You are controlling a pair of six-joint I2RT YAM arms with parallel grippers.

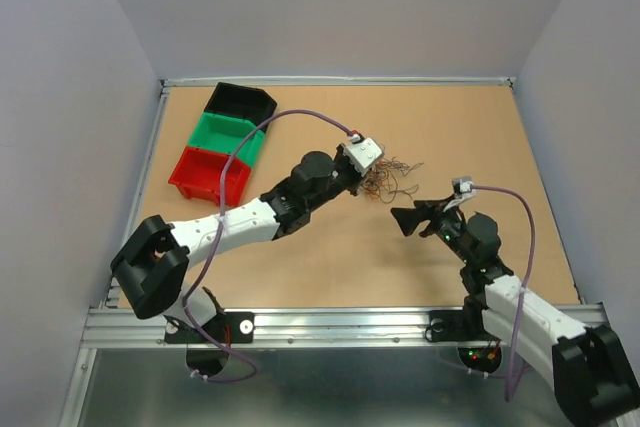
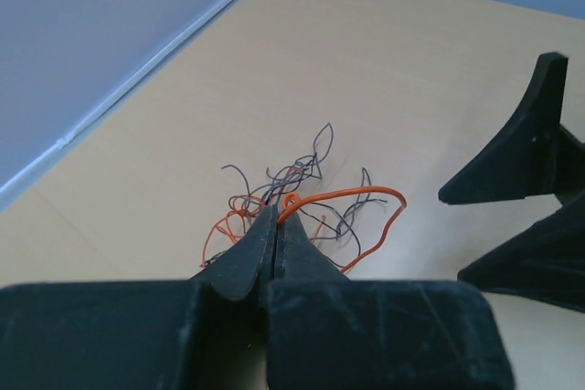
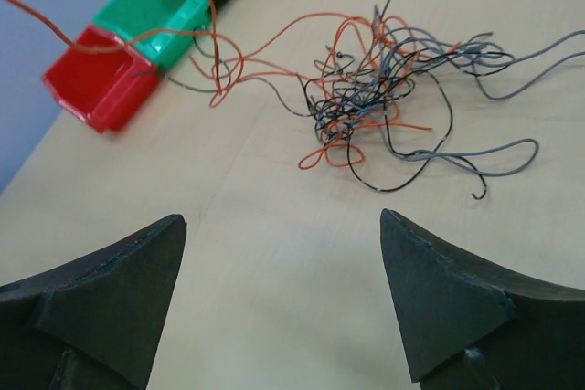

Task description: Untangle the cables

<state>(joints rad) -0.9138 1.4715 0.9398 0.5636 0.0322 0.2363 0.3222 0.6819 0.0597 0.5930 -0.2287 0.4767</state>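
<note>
The cables (image 1: 388,179) are a loose tangle of thin orange, black and grey wires on the table's middle, also in the right wrist view (image 3: 375,89) and the left wrist view (image 2: 302,198). My left gripper (image 1: 366,179) sits at the tangle's left edge; in its wrist view it (image 2: 277,216) is shut on an orange wire (image 2: 366,195) that loops out to the right. My right gripper (image 1: 412,219) is open and empty, a short way right of and nearer than the tangle, its fingers (image 3: 457,303) spread wide over bare table.
Three small bins stand in a row at the far left: black (image 1: 240,101), green (image 1: 228,134) and red (image 1: 208,175). The red (image 3: 105,84) and green (image 3: 155,11) bins also show in the right wrist view. Grey walls enclose the table.
</note>
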